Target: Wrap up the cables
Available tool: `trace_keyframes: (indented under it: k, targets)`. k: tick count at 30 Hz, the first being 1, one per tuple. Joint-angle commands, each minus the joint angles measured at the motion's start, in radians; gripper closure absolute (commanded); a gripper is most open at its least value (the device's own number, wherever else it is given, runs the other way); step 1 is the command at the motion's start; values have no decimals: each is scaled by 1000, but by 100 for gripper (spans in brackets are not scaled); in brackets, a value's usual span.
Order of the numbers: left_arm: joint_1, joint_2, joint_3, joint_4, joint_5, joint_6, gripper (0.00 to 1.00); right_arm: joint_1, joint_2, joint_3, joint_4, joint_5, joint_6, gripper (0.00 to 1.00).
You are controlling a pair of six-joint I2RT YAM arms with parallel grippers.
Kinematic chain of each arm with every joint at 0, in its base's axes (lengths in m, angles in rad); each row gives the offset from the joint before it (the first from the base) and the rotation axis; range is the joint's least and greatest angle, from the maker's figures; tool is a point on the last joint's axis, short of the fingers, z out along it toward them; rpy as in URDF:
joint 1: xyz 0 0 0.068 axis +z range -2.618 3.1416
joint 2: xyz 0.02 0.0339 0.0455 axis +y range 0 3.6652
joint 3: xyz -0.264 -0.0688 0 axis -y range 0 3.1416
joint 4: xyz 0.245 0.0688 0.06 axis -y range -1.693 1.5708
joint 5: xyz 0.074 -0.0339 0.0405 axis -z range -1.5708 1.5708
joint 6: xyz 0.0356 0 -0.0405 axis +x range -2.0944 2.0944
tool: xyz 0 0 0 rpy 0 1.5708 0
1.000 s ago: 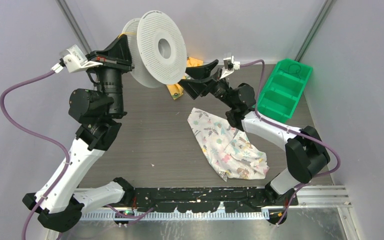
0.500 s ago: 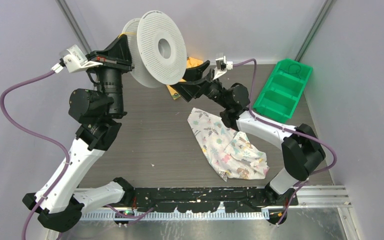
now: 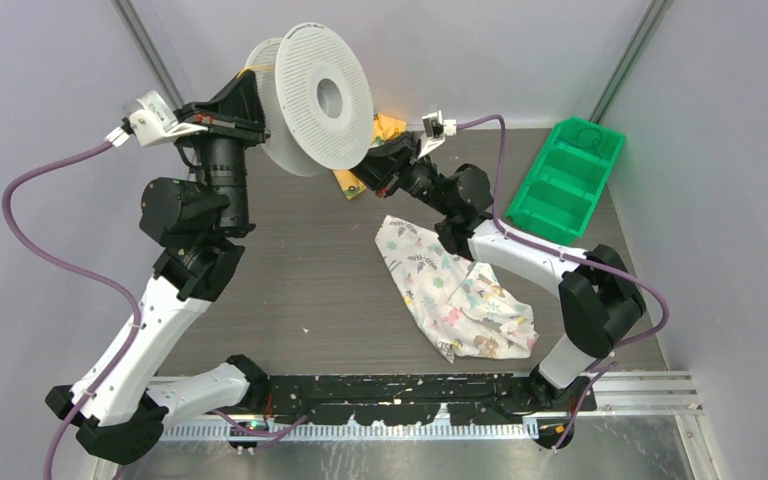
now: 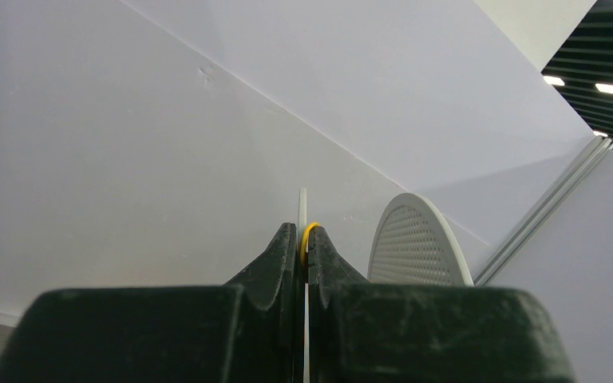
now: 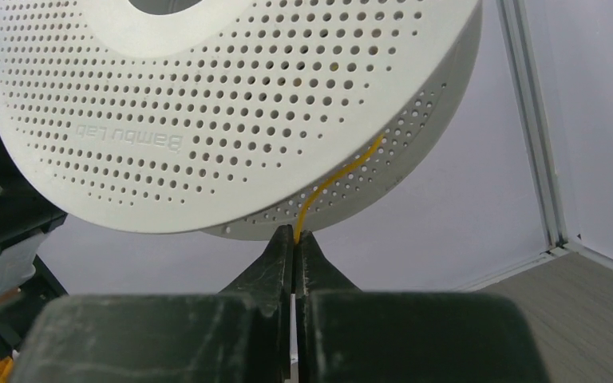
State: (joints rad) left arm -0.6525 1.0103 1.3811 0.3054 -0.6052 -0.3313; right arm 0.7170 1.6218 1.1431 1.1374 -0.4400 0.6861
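Two wrist views settle what the overhead one cannot. From above, the left arm point(image 3: 175, 290) holds the white perforated spool point(image 3: 315, 98) high over the surface point(image 3: 300, 270), with the right arm point(image 3: 530, 255) reaching beneath its rim; the cable hardly shows there. The right wrist view shows the right jaws pressed together, pinching the thin yellow cable point(image 5: 331, 185) where it leaves the gap between the spool's two flanges. The left wrist view shows the left jaws clamped on one thin flange edge, with a yellow loop of cable at their tips. Only the overhead view takes in the floral cloth point(image 3: 455, 290) and the green bin point(image 3: 565, 180).
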Motion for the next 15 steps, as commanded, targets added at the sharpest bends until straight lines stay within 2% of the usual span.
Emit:
trace_keyframes:
  k: [1,8,15]
  targets:
    - [-2,-4,-7,139,-15,16,100,17,-1,39,8,-5,26,99]
    - [-2,54,-33,170,-21,87,99,60,-20,41,-24,52,70,99]
    - [-3,91,-54,192,-58,89,100,101,-38,75,-97,125,84,99]
